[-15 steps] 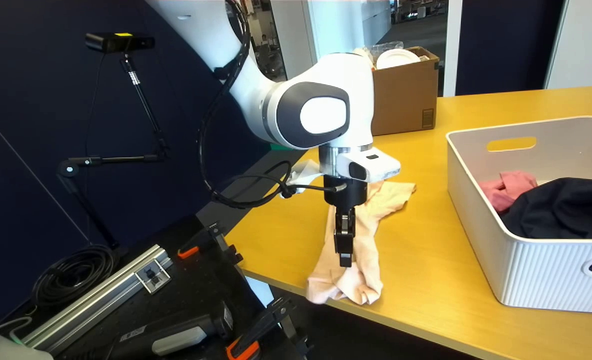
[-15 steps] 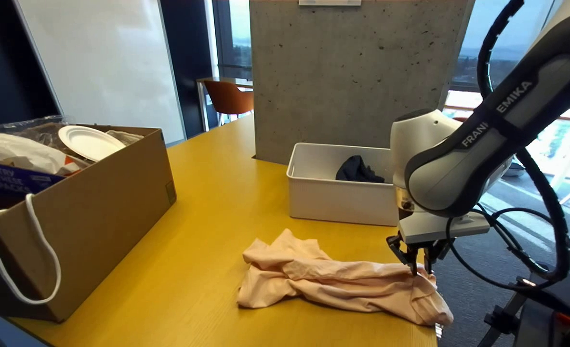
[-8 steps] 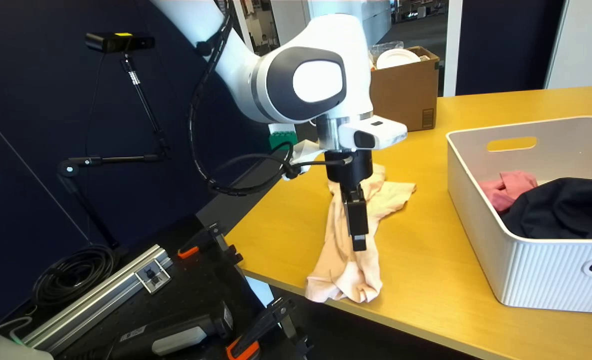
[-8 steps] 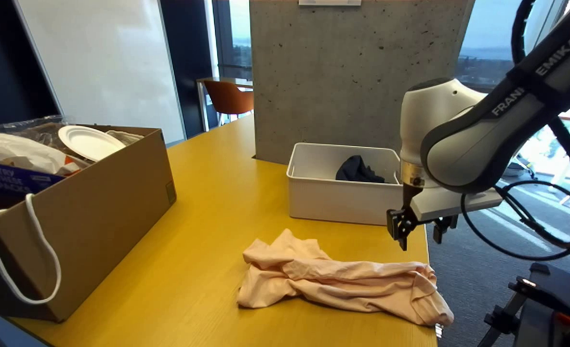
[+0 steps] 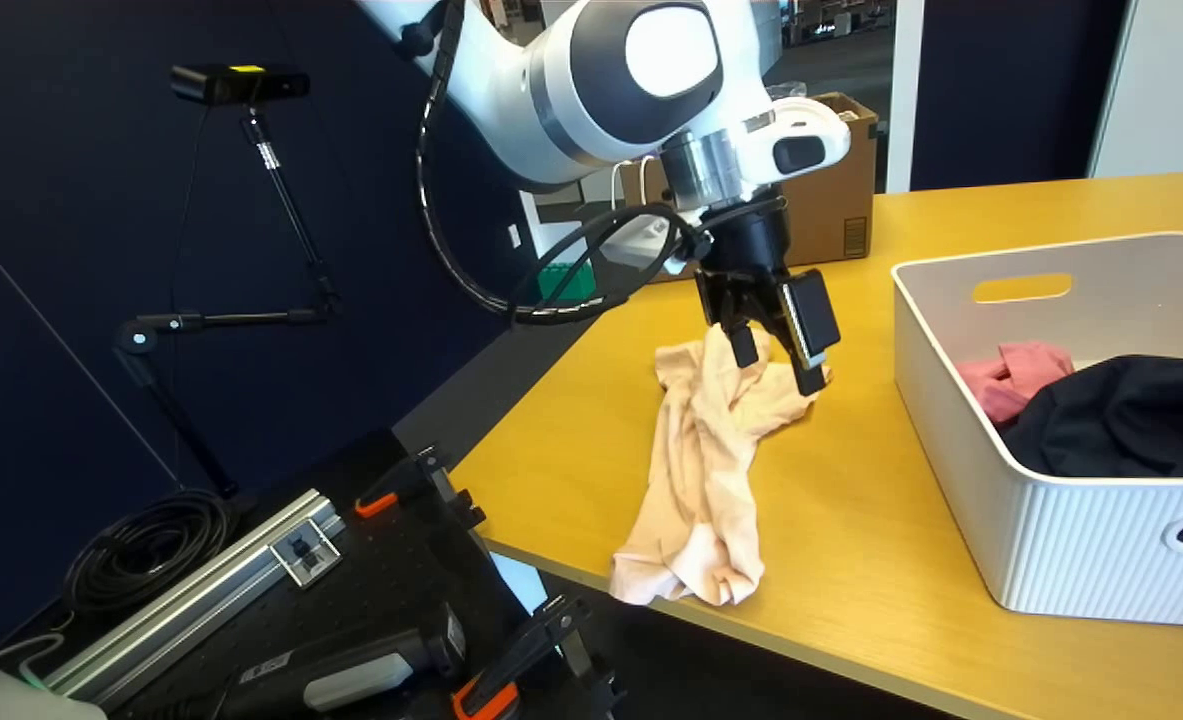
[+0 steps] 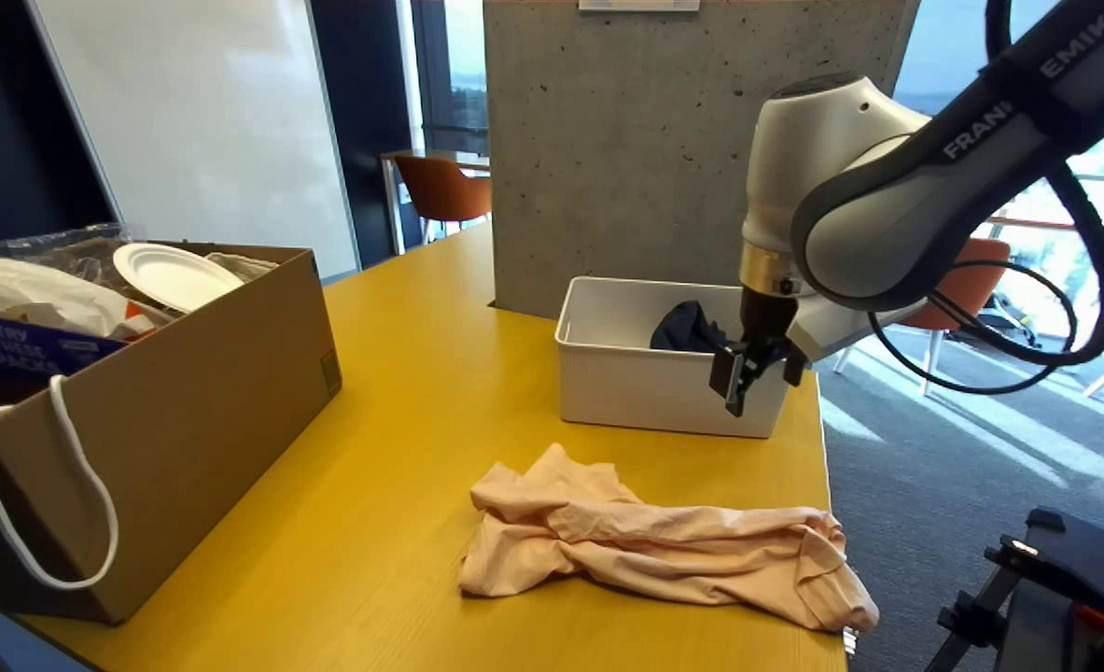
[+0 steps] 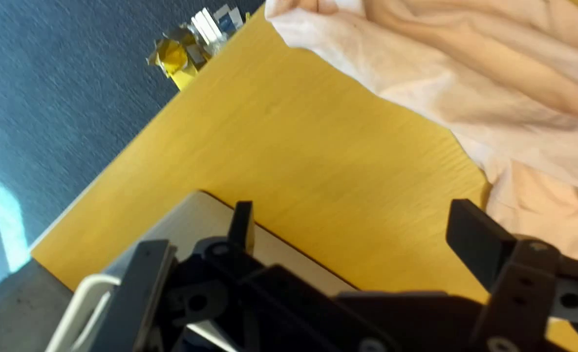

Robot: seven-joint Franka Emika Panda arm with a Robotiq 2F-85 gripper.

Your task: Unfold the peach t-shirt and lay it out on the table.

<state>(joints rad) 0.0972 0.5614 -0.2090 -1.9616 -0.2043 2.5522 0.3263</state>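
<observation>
Over the yellow table, the bent arm hangs, fingers (spread wide) tilted.

One peach fabric t-shirt, one pink-red garment and one black garment are counted. One yellow-tan wooden counter, one white rectangular plastic bin, one brown cardboard box, two black-and-orange clamps and one black two-fingered gripper are also seen.

Whiteboard, chairs and carpet suggest an office.
</observation>
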